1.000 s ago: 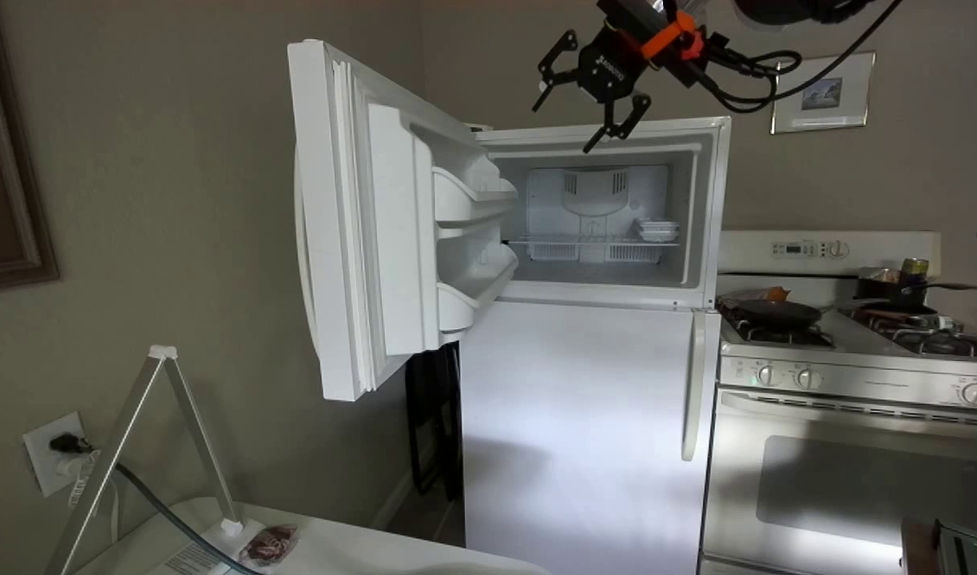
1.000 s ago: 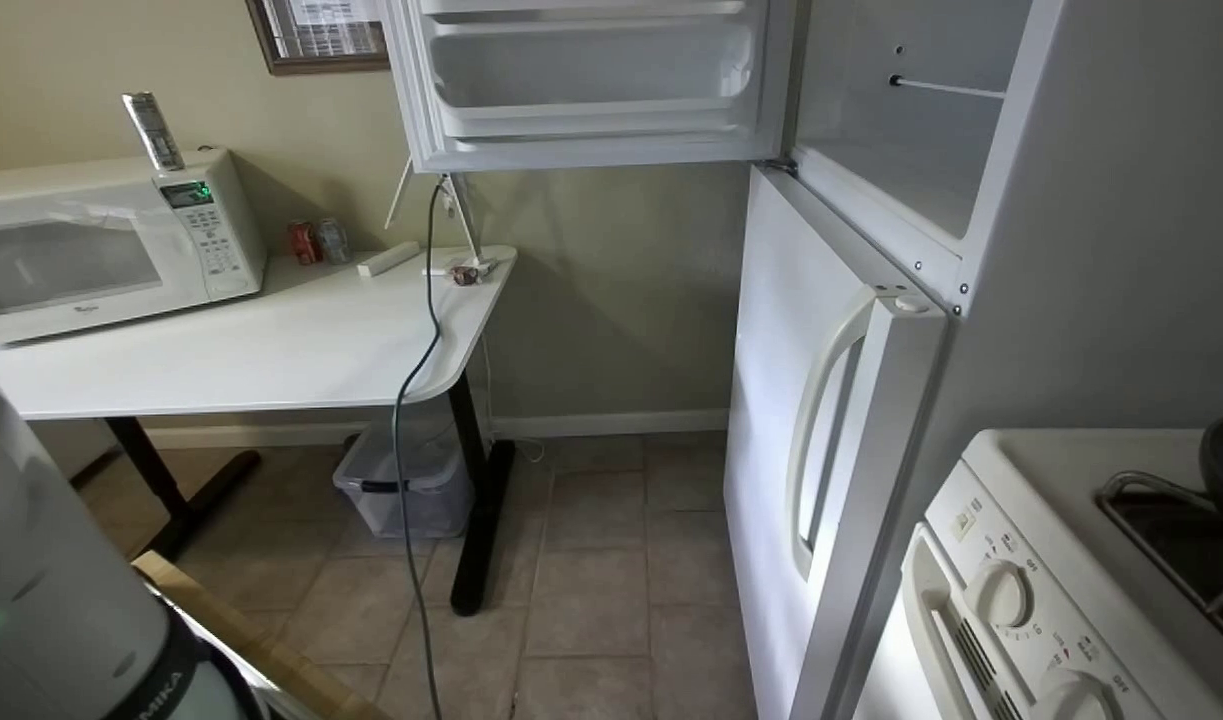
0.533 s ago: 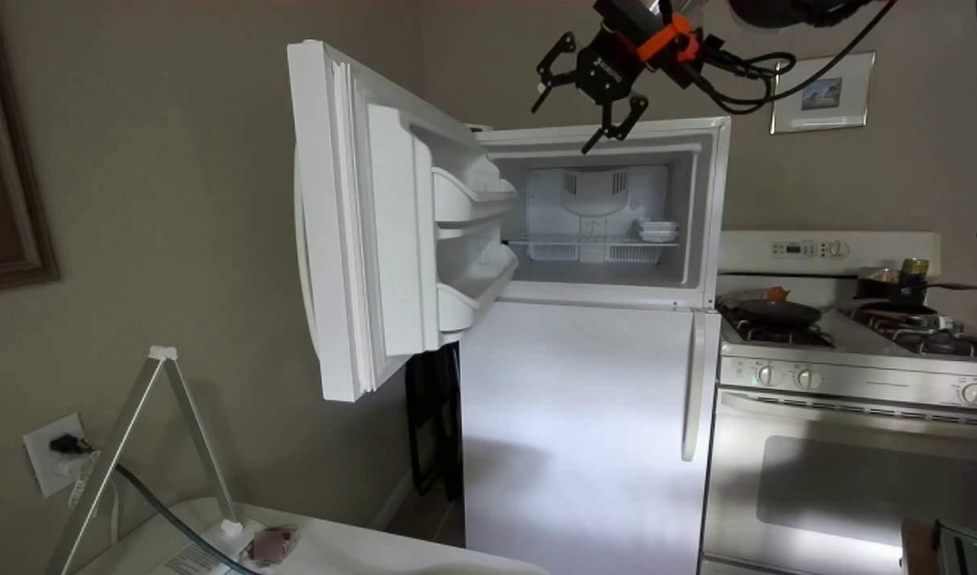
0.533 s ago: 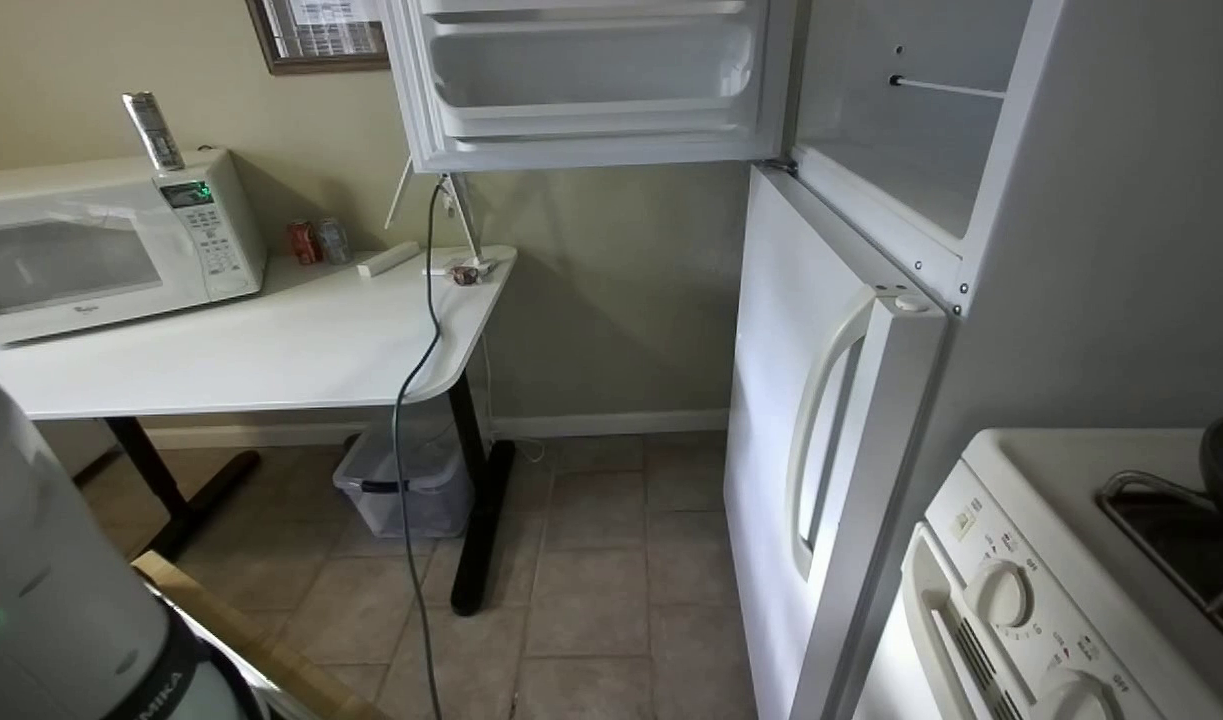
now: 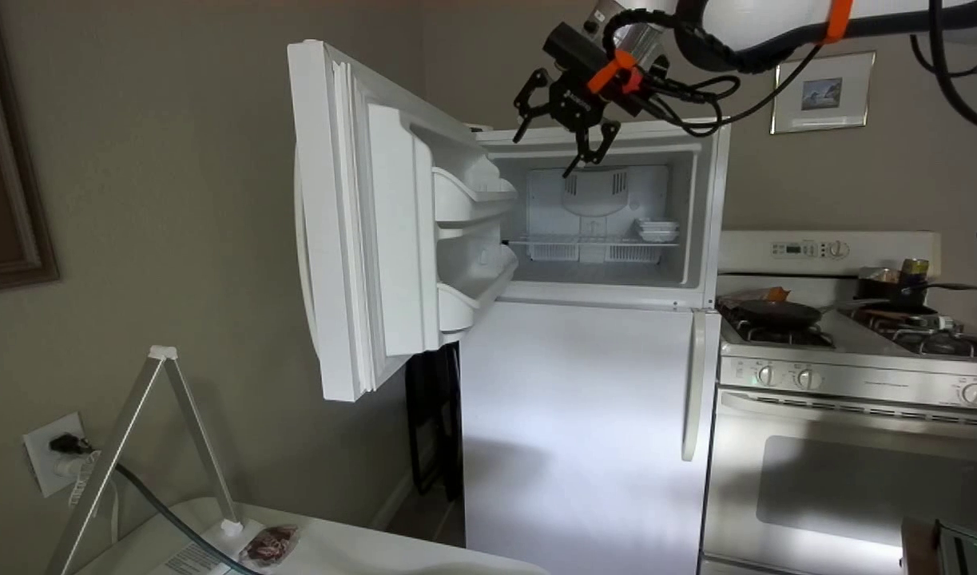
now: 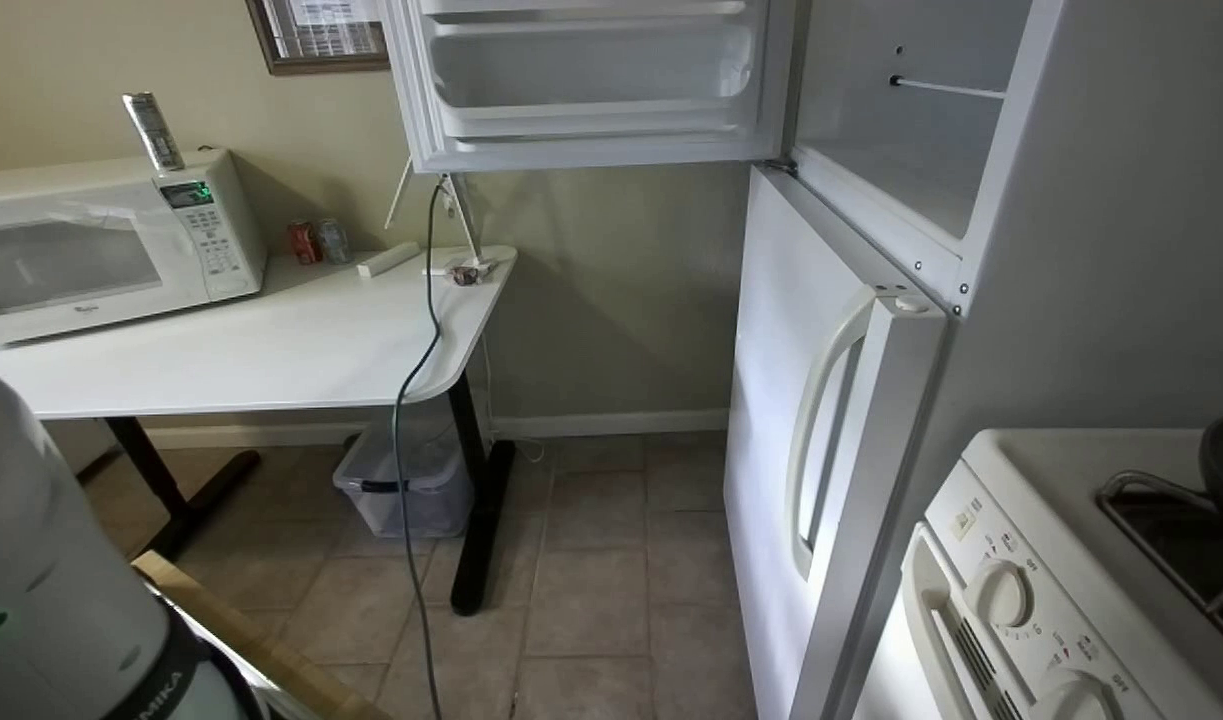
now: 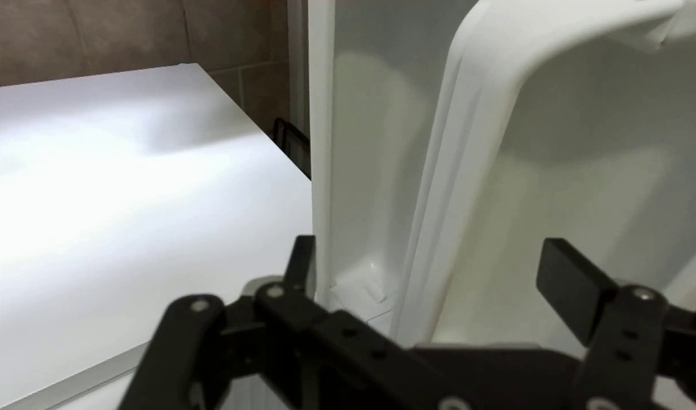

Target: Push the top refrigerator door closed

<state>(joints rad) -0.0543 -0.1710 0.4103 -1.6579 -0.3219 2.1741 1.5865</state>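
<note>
Nearest, in an exterior view: white round-cornered table (image 5: 352, 555), with a silver metal A-shaped frame (image 5: 203, 445) standing on it and a small dark-red item in clear wrap (image 5: 270, 545) just beside the frame's foot. Next out, the top refrigerator door (image 5: 396, 239): white, roughly square, moulded shelves inside, wide open in both exterior views, swung out from the white freezer compartment (image 5: 600, 274). Black two-finger gripper (image 5: 544, 154) hangs tilted downward in front of the upper part of the opening, apart from the door; orange strap (image 5: 612, 72) wrapped just above it. Wrist view: fingers (image 7: 575, 290) spread well apart, the door's moulded inner side showing beyond and between them. Farther: inside the compartment, a thin wire shelf (image 5: 572, 239) carries a small stack of white containers (image 5: 657, 231). Below the opening, the taller flat white lower door (image 5: 568, 415), closed. Beside the refrigerator, white gas stove (image 5: 847, 377), round black frying pan (image 5: 780, 314) on it. Back wall: small picture in a thin frame (image 5: 822, 93).
</note>
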